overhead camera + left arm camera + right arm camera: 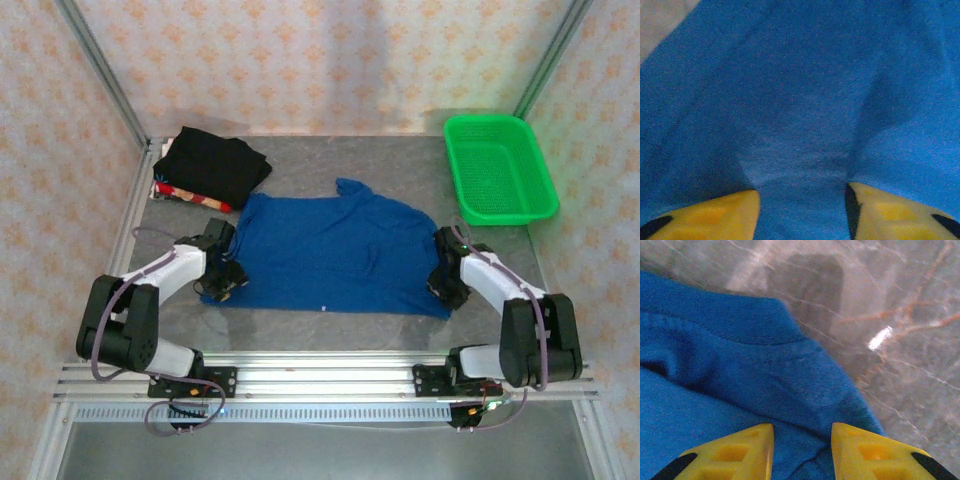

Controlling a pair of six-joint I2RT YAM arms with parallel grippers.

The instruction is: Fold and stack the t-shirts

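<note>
Grey bench point(330, 160): blue tee point(330, 255) lies long-axis L-R btwn left gripper point(226, 284) & right gripper point(444, 289), each at an end, part-open astride cloth, can't tell if gripped.

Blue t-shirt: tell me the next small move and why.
Probably open both grippers further and lift them off the cloth. The blue t-shirt lies spread out, the left gripper and right gripper sit at its opposite side edges, jaws apart with fabric between them, nothing pinched now.

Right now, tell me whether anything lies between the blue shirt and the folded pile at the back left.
Nothing visible does. Only a bare strip of table separates the blue shirt from the black shirt folded at the back left.
</note>
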